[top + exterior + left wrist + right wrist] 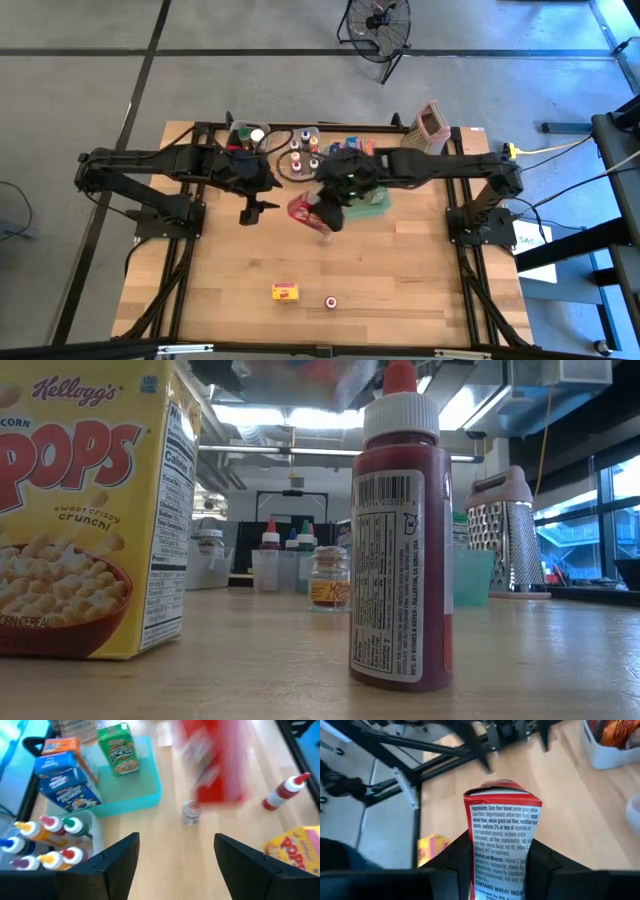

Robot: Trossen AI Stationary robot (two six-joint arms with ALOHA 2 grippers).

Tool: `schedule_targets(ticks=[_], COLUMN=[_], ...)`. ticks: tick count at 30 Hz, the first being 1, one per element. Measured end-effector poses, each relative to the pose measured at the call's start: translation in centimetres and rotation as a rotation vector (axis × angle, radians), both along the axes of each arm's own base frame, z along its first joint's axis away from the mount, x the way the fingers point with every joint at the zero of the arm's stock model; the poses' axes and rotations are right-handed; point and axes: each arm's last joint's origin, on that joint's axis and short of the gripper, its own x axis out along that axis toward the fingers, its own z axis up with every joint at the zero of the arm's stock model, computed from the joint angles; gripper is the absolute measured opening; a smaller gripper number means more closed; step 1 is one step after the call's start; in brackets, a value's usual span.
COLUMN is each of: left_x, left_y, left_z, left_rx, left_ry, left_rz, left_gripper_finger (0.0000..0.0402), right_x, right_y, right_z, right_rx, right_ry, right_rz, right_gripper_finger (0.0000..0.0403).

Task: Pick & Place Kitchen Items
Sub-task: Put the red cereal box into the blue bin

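Since the red carton (503, 845) is pinched across its narrow sides by the right claw (502, 870) above mid-counter (400, 280), it is judged light, stiff yet crushable, while the left claw (176, 865) is held wide and empty.

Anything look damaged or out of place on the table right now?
Yes. The red carton clamped in the right gripper has a crumpled, torn-looking top edge. The left gripper hangs open and empty nearby. The yellow cereal box and red sauce bottle stand apart near the front edge, both upright.
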Motion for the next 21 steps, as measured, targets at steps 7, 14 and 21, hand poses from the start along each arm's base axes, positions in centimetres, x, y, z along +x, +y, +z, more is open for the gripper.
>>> schedule_targets(ticks=[7, 14, 21], left_x=[-1.6, -2.5, -2.9], left_y=[0.1, 0.2, 0.3], left_z=[-0.2, -0.8, -1.1], left_rx=[0.031, 0.048, 0.074], left_ry=[0.085, 0.19, 0.248], left_rz=[0.038, 0.053, 0.07], left_gripper_finger=[0.0253, 0.0253, 0.0253], right_x=[-5.3, -12.3, -16.7], right_y=[0.1, 0.3, 1.7], right_z=[3.9, 7.4, 8.4], right_rx=[0.069, 0.044, -0.007], right_ry=[0.031, 0.063, 0.091], right_rz=[-0.016, -0.123, -0.344], right_gripper_finger=[0.0126, 0.0126, 0.0126])
